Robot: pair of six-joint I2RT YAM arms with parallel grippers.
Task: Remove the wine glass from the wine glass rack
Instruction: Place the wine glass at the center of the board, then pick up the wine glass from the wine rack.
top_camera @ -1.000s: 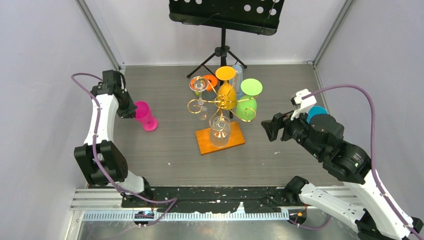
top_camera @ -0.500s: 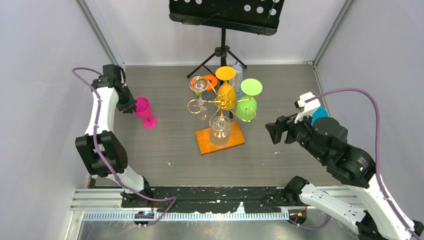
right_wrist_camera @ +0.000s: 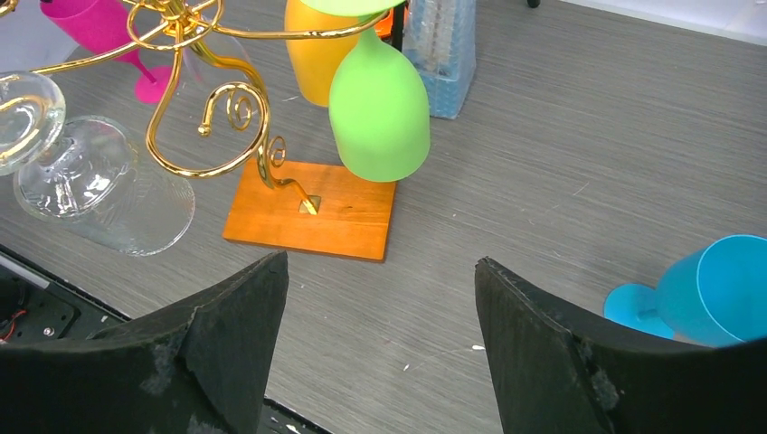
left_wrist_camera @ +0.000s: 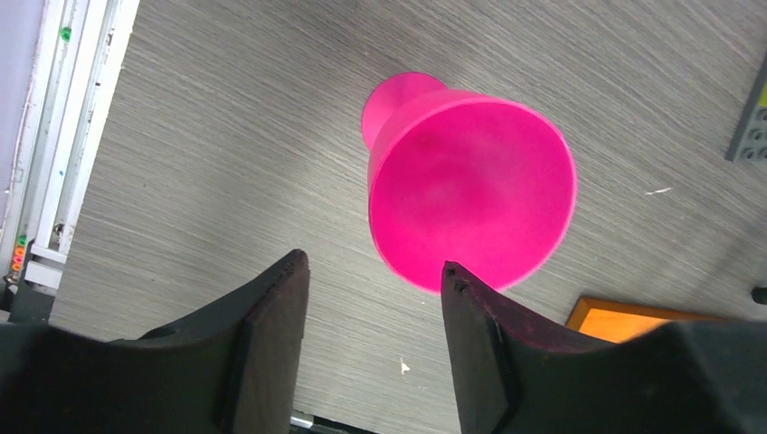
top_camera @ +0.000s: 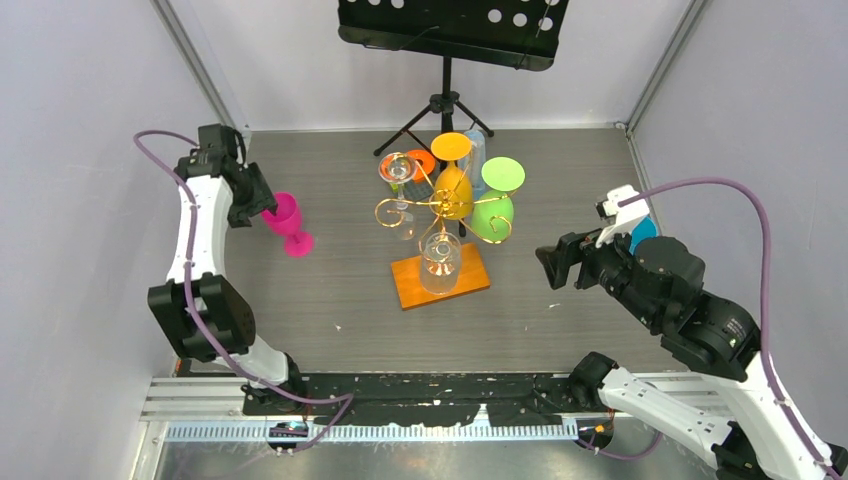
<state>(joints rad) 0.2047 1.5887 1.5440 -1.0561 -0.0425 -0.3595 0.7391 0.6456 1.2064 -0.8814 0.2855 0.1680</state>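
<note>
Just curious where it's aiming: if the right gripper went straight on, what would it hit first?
Probably the green wine glass hanging from the wine glass rack; it sits centred ahead of the open right gripper, though height is hard to judge.

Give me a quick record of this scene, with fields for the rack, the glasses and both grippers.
rack: gold wire tree on orange base, centre
hanging on rack: green glass, yellow glass, clear glass, at least
pink glass: off the rack, upright on table, left side
blue glass: on table, right side
left gripper: open, at the pink glass, not gripping
right gripper: open, empty, facing the rack
</note>
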